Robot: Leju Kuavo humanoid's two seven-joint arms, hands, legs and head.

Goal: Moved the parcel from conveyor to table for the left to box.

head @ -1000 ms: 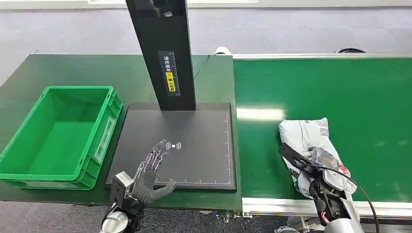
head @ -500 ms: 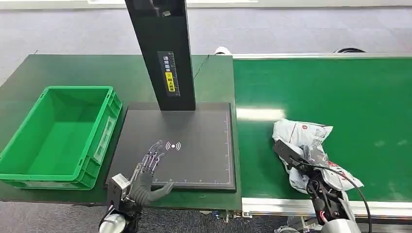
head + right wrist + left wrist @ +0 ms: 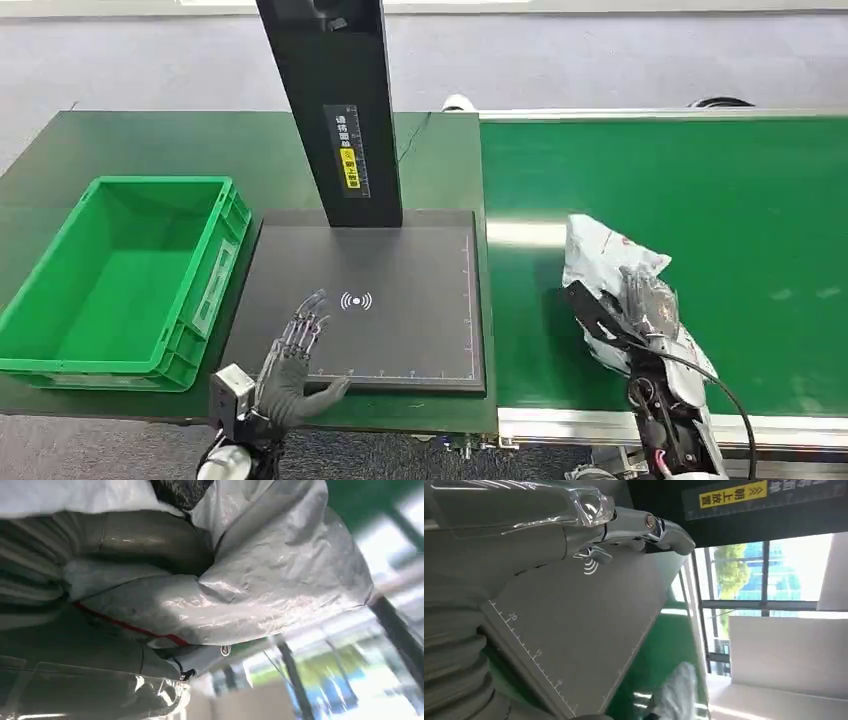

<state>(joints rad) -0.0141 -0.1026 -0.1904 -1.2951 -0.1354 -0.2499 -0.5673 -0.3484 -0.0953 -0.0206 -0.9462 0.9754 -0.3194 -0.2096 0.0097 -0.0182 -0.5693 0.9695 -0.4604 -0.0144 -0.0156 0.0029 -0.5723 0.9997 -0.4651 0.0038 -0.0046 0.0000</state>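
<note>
On conveyor (image 3: 760,200), near edge: right hand (image 3: 640,305) clutching crumpled grey parcel (image 3: 600,250), partly lifted off the belt. Over black scan pad (image 3: 400,270) on surface: left hand (image 3: 290,360) flat, fingers spread, holding nothing. Green box (image 3: 60,300) alongside.

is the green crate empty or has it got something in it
Empty: the head view shows the green crate's bare green floor, with nothing inside it.
</note>
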